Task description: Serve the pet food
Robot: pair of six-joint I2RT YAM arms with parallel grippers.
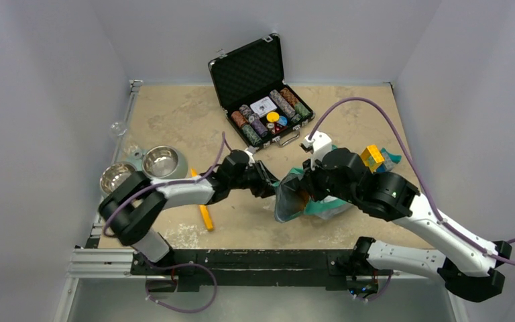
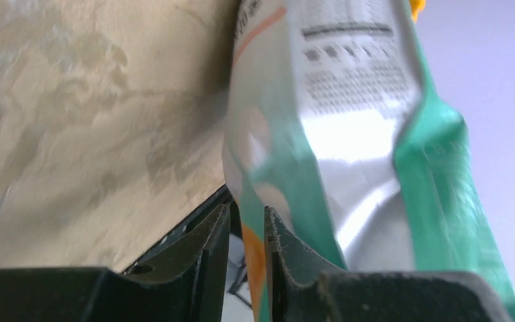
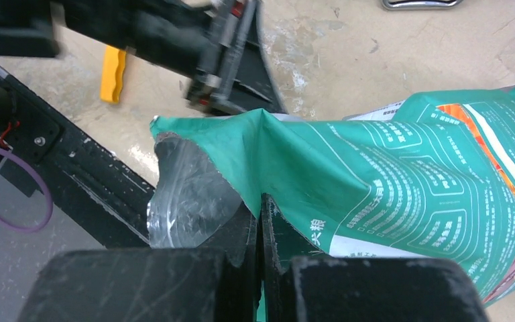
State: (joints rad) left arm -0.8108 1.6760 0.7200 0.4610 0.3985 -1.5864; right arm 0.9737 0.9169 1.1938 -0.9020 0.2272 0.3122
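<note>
A teal-green pet food pouch (image 1: pixel 294 200) is held off the table between both arms, its torn mouth toward the near edge. My right gripper (image 1: pixel 313 182) is shut on the pouch's rim beside the clear inner lining (image 3: pixel 188 201); its jaws (image 3: pixel 260 204) press together on the teal film (image 3: pixel 389 181). My left gripper (image 1: pixel 268 182) is at the pouch's left edge. Its fingers (image 2: pixel 247 218) stand a narrow gap apart, with the pouch's edge (image 2: pixel 349 100) between them and not clamped. No kibble shows.
Two metal bowls (image 1: pixel 116 176) (image 1: pixel 161 161) stand at the left. A yellow tool (image 1: pixel 203 208) lies near them on the table. An open black case of poker chips (image 1: pixel 261 100) stands at the back. A yellow and blue object (image 1: pixel 373 157) lies behind the right arm.
</note>
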